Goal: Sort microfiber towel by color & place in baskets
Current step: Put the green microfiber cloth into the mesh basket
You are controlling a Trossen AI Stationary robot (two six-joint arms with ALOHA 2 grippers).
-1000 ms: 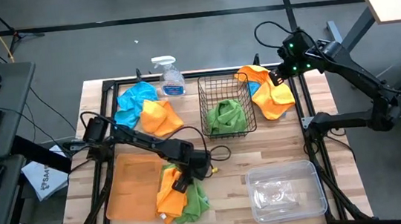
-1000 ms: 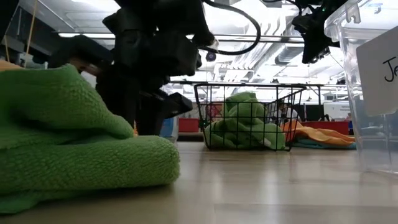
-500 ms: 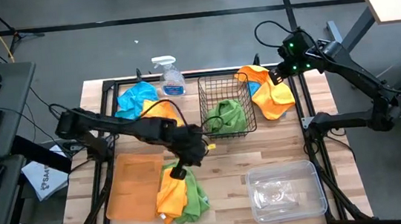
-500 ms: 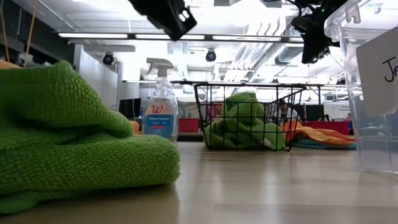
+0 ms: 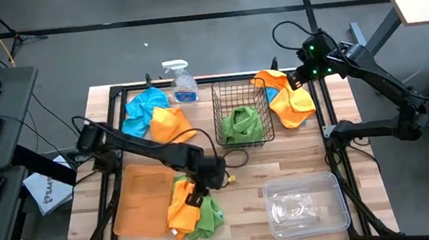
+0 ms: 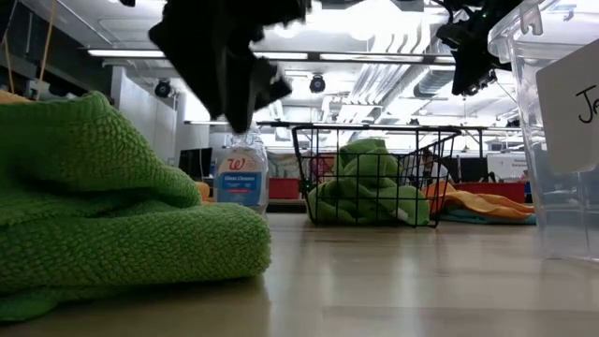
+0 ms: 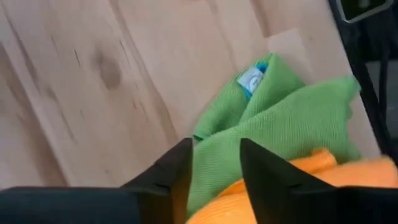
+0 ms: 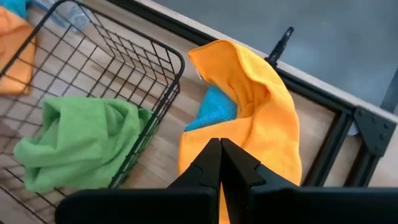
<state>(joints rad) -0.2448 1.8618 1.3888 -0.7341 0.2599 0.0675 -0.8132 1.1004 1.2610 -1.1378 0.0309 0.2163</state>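
Note:
My left gripper (image 5: 194, 195) hangs open just above a pile near the table's near edge: an orange towel (image 5: 180, 207) on a lime green towel (image 5: 209, 216). In the left wrist view its fingers (image 7: 177, 171) stand over the green towel (image 7: 280, 124), apart from it. My right gripper (image 5: 294, 82) is shut and hovers over an orange towel (image 8: 261, 118) that covers a turquoise one (image 8: 214, 109) at the far right. A green towel (image 5: 241, 125) lies in the black wire basket (image 5: 239, 89). A turquoise towel (image 5: 143, 107) and an orange one (image 5: 171, 124) lie at the far left.
The flat orange tray (image 5: 139, 200) lies left of the near pile. The clear plastic bin (image 5: 305, 204) stands at the near right. A spray bottle (image 5: 181, 82) stands at the far edge, left of the basket. Bare wood shows between pile, basket and bin.
My left gripper rose from the near pile and swung a little toward the far edge, then came back over the same pile, higher than before. The towels lie as before. The right arm kept still.

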